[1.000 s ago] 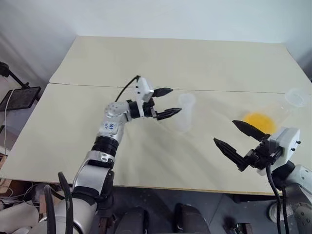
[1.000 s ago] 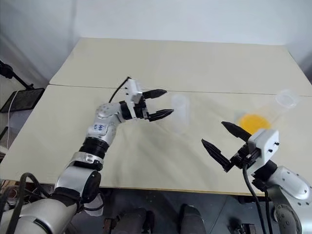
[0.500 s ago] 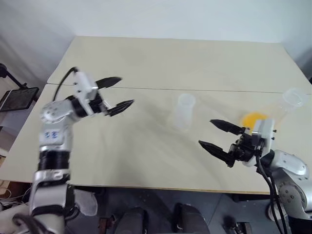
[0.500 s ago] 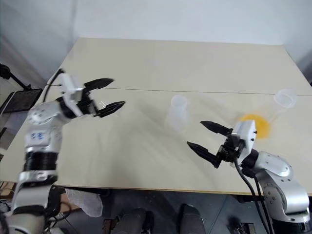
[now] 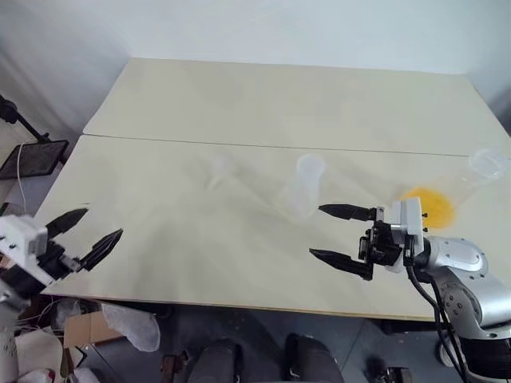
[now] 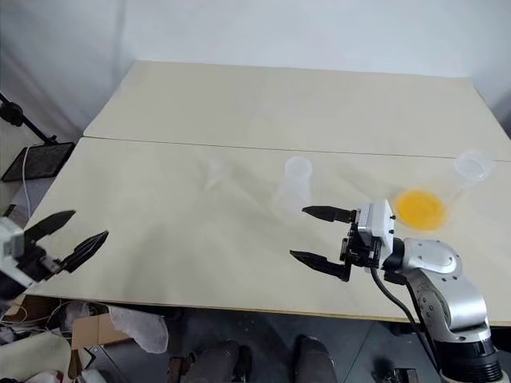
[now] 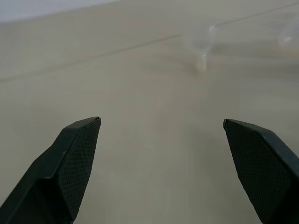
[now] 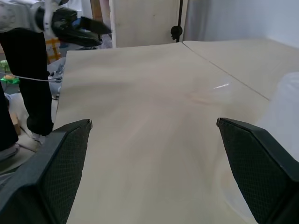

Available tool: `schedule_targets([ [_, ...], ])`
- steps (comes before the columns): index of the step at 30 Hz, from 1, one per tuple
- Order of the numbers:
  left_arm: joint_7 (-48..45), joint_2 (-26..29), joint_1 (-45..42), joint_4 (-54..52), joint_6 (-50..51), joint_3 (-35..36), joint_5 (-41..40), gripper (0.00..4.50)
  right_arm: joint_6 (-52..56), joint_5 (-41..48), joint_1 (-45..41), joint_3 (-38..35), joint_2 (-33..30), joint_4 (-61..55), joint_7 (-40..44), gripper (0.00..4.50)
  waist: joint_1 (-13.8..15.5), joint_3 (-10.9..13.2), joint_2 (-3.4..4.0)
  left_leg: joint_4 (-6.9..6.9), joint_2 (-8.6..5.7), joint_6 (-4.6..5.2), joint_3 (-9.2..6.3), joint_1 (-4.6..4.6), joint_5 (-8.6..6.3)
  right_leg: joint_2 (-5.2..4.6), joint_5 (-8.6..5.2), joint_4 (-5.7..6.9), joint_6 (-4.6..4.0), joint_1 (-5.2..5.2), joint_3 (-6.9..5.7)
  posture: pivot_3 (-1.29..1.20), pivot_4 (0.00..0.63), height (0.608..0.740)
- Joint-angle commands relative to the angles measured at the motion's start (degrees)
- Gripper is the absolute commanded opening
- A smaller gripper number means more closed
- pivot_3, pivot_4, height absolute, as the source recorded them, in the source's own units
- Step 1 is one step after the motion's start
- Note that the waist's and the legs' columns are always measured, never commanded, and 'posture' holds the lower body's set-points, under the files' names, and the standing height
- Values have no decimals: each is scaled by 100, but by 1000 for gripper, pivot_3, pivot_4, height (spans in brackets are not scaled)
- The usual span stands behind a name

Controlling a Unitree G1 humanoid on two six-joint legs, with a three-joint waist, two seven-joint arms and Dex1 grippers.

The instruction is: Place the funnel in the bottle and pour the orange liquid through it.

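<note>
Nearest you: left gripper (image 5: 82, 234), jaws spread, empty, off the table's near-left edge. Right gripper (image 5: 342, 242), jaws spread, empty, pointing left. Beyond: bottle (image 5: 302, 184) upright, just past the right fingers. Funnel (image 5: 214, 171) further left, between both arms.

A bare test room: plain beige table (image 5: 239, 96), white walls, a stand (image 5: 20, 124) alongside.
</note>
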Motion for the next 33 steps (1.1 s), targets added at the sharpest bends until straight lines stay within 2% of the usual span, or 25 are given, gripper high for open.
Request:
schedule_targets([
  [1, 108, -74, 242, -387, 141, 137, -282, 4462, -160, 25, 12, -150, -74, 4, 90, 4500, 2, 0, 0, -1, 0, -1, 1, 0, 0, 0, 0, 1, -1, -1, 0, 0, 150, 740],
  [6, 385, -140, -158, -482, 305, -392, -274, 4462, -252, -48, 103, -222, -123, 89, 98, 4500, 13, 0, 0, -1, 0, -1, 1, -1, -1, -3, 0, 2, -1, -2, 0, 0, 150, 740],
  [11, 643, -140, -925, -699, 758, -1493, -164, 4462, -317, -125, 402, -389, -154, 31, -2, 4500, 20, 0, 0, -4, -1, -1, 4, -2, -2, 0, 0, 17, -1, -5, 1, 0, 150, 740],
  [14, 883, -166, -1373, -736, 1047, -1900, -157, 4462, -331, -142, 510, -458, -152, -18, -81, 4500, 5, 0, 0, -3, -3, 0, 5, -2, -1, 4, 0, 21, -1, -5, 1, 0, 150, 740],
  [19, 1358, -487, -2019, -840, 1696, -2838, -74, 4462, -325, -130, 783, -470, -99, -238, -219, 4500, -14, -2, 3, -6, 0, -1, 10, 1, -1, 41, 0, 25, -1, -8, 5, 0, 150, 740],
  [23, 1472, -638, -2280, -605, 1519, -3121, 187, 4462, -310, -123, 834, -439, -76, -322, -317, 4500, -8, -1, 2, -4, 7, -1, 16, 2, -1, 51, 0, 24, -1, -9, 8, 0, 150, 740],
  [30, 2019, -1293, -3161, 654, 1034, -3395, 801, 4462, -226, -17, 977, -408, -33, -462, -448, 4500, 43, -2, 2, 5, -4, 5, 15, 0, 4, 48, 1, 23, 2, -4, 4, 0, 150, 740],
  [33, 1898, -1401, -3263, 823, 887, -3480, 859, 4462, -220, -2, 1047, -438, -70, -516, -471, 4500, 24, -1, 2, 2, -5, 5, 15, -3, 4, 49, 2, 24, 4, -6, -2, 0, 150, 740],
])
